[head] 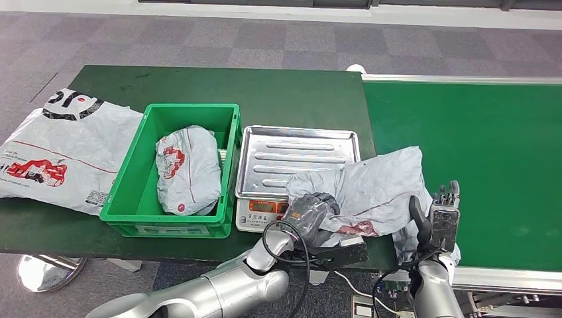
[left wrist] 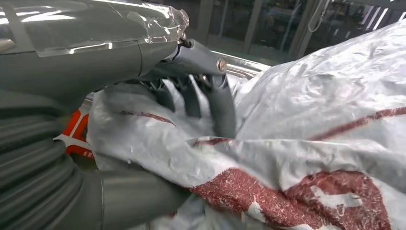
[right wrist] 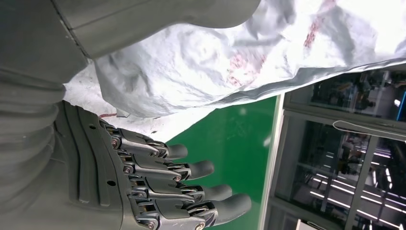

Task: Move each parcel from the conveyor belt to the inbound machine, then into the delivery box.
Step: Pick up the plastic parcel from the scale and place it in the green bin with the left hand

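Crate (head: 132, 192) with bagged parcel (head: 188, 169) flanks scale (head: 291, 159)

- Head view: from high, looking forward and down on table (head: 199, 83) and belt (head: 477, 132).
- Left wrist view: very close behind left hand (left wrist: 191, 96), on parcel (left wrist: 311, 120).
- Right wrist view: close behind right hand (right wrist: 143, 182), sharing parcel and belt.

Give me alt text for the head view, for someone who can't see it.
The robot's left hand grips a crumpled grey parcel lying across the scale tray and green conveyor belt; its right hand is open beside it. Another parcel sits in a green box.
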{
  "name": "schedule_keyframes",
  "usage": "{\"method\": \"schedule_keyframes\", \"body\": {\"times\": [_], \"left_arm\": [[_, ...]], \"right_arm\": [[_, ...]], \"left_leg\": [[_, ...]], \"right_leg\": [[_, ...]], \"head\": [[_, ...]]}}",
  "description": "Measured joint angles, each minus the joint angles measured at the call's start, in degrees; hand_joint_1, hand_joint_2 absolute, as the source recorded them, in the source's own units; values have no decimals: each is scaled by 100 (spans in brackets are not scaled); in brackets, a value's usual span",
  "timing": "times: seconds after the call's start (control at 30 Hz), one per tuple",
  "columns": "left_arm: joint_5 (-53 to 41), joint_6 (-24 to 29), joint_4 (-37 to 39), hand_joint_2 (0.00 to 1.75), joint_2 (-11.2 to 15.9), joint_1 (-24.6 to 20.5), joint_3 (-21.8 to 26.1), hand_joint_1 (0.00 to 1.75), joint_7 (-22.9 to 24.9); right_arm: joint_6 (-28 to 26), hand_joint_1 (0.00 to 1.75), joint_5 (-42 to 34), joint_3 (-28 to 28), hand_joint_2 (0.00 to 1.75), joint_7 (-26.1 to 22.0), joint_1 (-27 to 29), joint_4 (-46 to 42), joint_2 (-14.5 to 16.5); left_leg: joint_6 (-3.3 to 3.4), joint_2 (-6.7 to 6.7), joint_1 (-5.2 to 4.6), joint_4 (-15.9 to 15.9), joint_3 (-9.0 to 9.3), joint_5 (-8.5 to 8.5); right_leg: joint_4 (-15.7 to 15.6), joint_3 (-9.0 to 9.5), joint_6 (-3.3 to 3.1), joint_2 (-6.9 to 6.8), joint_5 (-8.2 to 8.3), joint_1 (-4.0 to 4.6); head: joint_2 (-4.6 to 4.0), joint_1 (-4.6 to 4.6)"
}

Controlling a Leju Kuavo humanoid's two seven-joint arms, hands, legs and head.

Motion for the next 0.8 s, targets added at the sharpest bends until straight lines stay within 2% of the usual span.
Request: {"method": "schedule_keyframes", "body": {"times": [0.53,0.6,0.7,0.8], "left_arm": [[1,19,43,175,-1,5,0,175,-29],[7,210,45,175,-1,18,8,175,-172],[14,782,60,175,0,55,121,175,-590],[56,940,78,175,0,80,266,175,-762]], "right_arm": [[0,0,-1,0,175,0,-3,14,0],[-1,0,-7,1,175,0,-5,16,0],[-20,0,-45,3,175,0,-21,37,0],[-45,0,-92,8,175,0,-57,70,0]], "left_leg": [[-1,2,1,0,0,0],[-1,2,1,0,0,0],[-1,1,1,0,0,0],[-1,1,1,0,0,0]], "right_leg": [[1,-1,-2,1,-2,1],[1,-1,-2,1,-2,1],[1,-2,-2,1,-2,1],[1,-2,-3,1,-2,1]], "head": [[0,0],[0,0],[0,0],[0,0]]}}
